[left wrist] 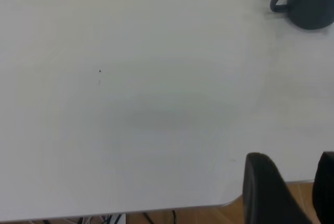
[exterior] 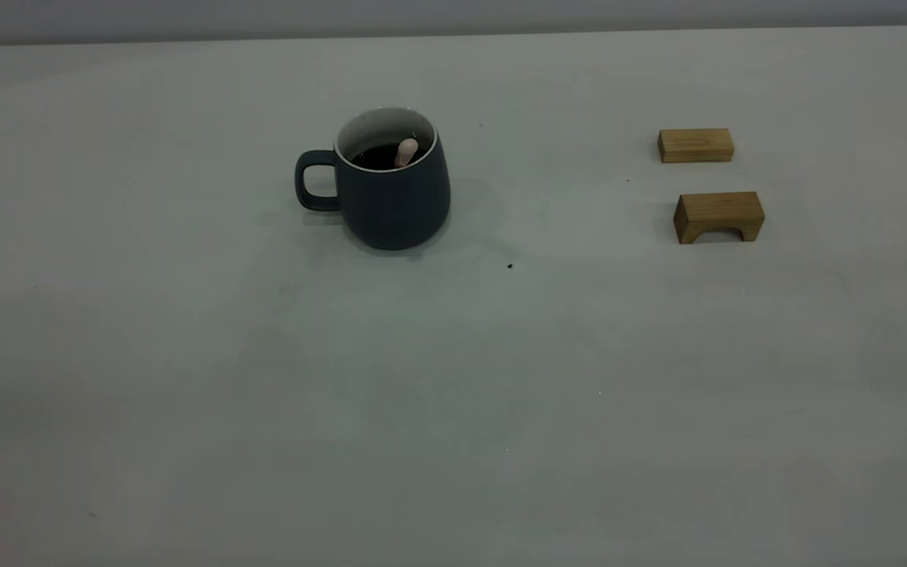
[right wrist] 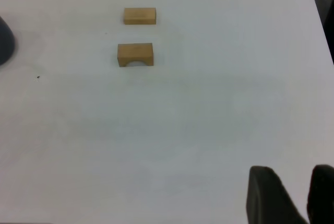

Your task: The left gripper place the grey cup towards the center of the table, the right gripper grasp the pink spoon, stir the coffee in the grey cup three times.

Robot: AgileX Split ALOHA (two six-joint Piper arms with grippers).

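The grey cup (exterior: 394, 197) stands upright near the middle of the table (exterior: 453, 394), its handle pointing to the left side. Dark coffee (exterior: 371, 158) fills it, and the pink spoon (exterior: 406, 151) leans inside with only its pale handle end showing above the liquid. Neither arm appears in the exterior view. In the left wrist view my left gripper (left wrist: 292, 161) hangs open over the table's edge, far from the cup (left wrist: 313, 4). My right gripper (right wrist: 292, 171) is open and empty above bare tabletop, with a sliver of the cup (right wrist: 4, 41) far off.
Two tan wooden blocks lie on the table's right part: a flat one (exterior: 696, 146) and an arched one (exterior: 719, 216), also in the right wrist view (right wrist: 135, 54). A small dark speck (exterior: 509, 266) lies just right of the cup. The table's edge (left wrist: 156, 211) runs under the left gripper.
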